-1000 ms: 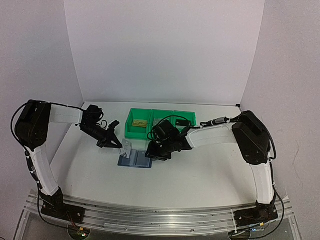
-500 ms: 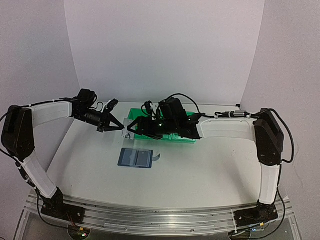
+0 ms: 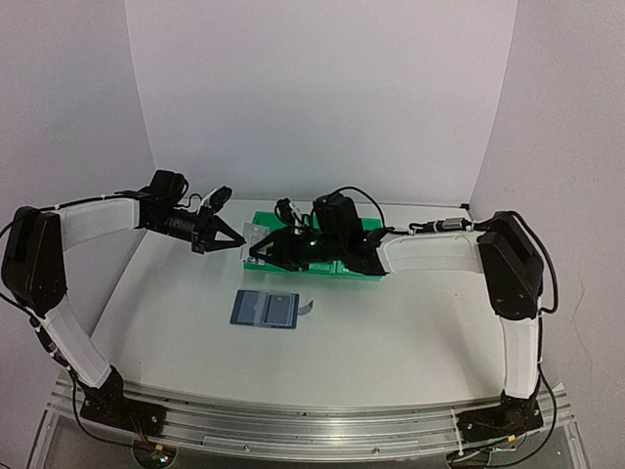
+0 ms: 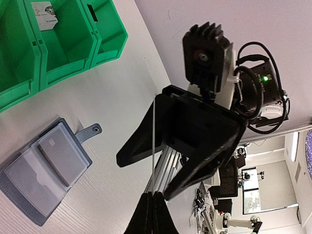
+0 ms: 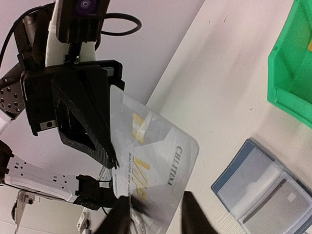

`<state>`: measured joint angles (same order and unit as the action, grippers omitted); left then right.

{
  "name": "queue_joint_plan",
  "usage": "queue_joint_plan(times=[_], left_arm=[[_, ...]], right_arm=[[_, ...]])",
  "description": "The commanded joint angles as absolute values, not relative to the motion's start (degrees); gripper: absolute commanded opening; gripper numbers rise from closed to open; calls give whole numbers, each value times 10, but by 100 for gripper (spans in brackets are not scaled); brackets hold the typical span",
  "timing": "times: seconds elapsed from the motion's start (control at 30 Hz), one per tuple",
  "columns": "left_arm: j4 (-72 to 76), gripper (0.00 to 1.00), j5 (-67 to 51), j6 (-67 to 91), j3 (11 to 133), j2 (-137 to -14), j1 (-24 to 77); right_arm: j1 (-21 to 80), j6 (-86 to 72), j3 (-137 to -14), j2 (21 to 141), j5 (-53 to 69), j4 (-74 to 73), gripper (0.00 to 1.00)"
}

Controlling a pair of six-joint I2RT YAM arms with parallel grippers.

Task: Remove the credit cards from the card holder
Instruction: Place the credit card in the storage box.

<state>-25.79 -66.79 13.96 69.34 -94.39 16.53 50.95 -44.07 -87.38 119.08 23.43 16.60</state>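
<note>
Silver credit card [image 5: 151, 151] face-on from right wrist, thin edge from left

The card holder [image 3: 266, 310] lies open and flat on the table [image 3: 391, 332], its lighter blue slotted inside facing up and its narrow tab [image 3: 306, 308] sticking out at one side. A dark card [image 4: 61, 153] sits in the pocket nearer the tab, while the other pocket looks pale. The silver-grey card [image 5: 151, 161], printed with gold lettering, is out of the holder and up in the air, tilted. One edge is pinched in the left gripper [image 4: 152, 197], and the other end lies between the spread fingers of the right gripper [image 4: 146, 176].
</note>
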Motion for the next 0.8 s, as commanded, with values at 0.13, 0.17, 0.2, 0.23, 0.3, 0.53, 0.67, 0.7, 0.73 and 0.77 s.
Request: queue_joint_plan(times=[0.13,0.17,0.2,0.23,0.3,0.53,0.67,0.7,0.73,0.77], left_arm=[[-233,1,-695,128,683,-906,167],[-236,2,-695,117,680,-903,167],[-243,6,-693,97,678,-899,167],[-260,19,-685,70,681,-897,167],[-302,43,-656,-24,695,-896,166],[-283,57,-498,-514,640,-777,167],[10,68,-459,-849,412,-630,176],[110,69,-464,-912,361,-614,178],[178,70,-471,-977,323,-608,179],[227,71,-477,-1010,300,-611,181]], right_arm=[[489,-533,-833,1185,301,337,0],[487,-538,-828,1185,303,345,0],[485,-540,-827,1185,305,344,0],[484,-540,-827,1183,308,341,0],[480,-543,-816,1179,312,332,0],[463,-539,-831,1167,361,227,0],[463,-509,-886,1175,397,122,0],[462,-508,-893,1175,403,110,0],[463,-509,-897,1176,409,102,0],[464,-512,-901,1178,415,96,0]])
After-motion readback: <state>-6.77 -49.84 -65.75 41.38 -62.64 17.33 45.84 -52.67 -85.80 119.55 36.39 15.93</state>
